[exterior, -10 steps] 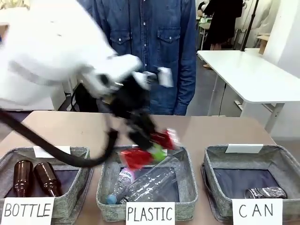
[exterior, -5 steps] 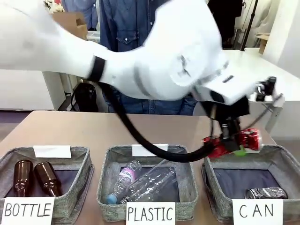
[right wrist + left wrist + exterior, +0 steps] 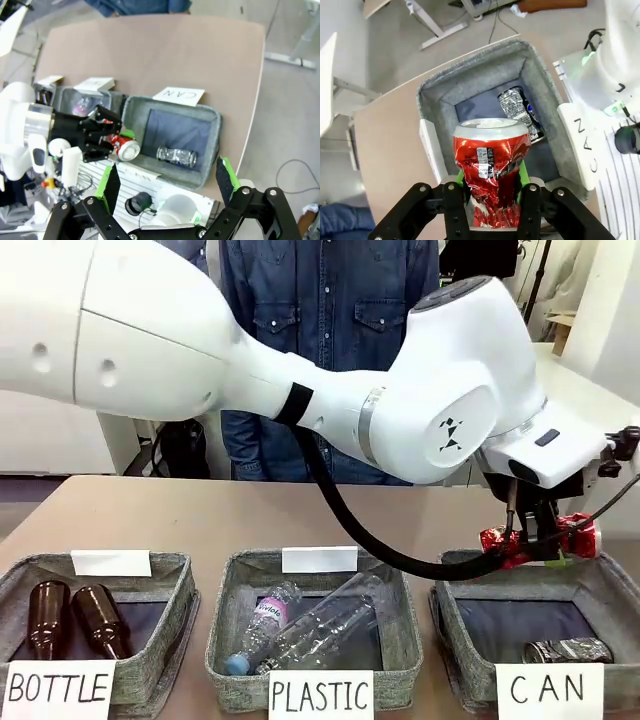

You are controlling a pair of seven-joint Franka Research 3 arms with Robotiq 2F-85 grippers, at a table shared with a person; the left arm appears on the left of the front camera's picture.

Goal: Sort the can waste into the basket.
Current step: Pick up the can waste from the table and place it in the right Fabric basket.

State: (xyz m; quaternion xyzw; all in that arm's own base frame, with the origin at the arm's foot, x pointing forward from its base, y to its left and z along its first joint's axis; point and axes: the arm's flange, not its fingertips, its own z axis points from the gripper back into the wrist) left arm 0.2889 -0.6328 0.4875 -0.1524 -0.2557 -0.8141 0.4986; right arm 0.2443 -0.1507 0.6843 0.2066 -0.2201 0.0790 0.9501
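Holding the dented red metal can [image 3: 540, 538] above the far rim of the grey woven-fabric basket with the white "CAN" card [image 3: 608, 588], the left gripper [image 3: 535, 540] is at the carrying step in the front view; its jaws are clamped on the can, which lies sideways in the air. I judge that the next move is to open the gripper right here and let the can drop into the basket. The dark blue-black can with silver ends [image 3: 567, 650] already lies in this basket, near its front rim. The middle basket marked "PLASTIC" [image 3: 398, 640] holds clear plastic bottles [image 3: 305, 625], and the left basket marked "BOTTLE" [image 3: 165, 635] holds two brown glass bottles [image 3: 72, 618]. A person in a blue denim shirt [image 3: 325, 310] stands at the far edge of the table.

In the left wrist view the green pads [image 3: 523, 175] press the crushed waist of the red can [image 3: 490, 165], and the basket [image 3: 470, 82] opens behind it with the dark can [image 3: 519, 107] on its floor. Nothing seems to block the drop, but the can may land on the other one.

In the right wrist view the right gripper [image 3: 167, 184] stands wide apart and holds nothing, well away from the basket [image 3: 210, 145].
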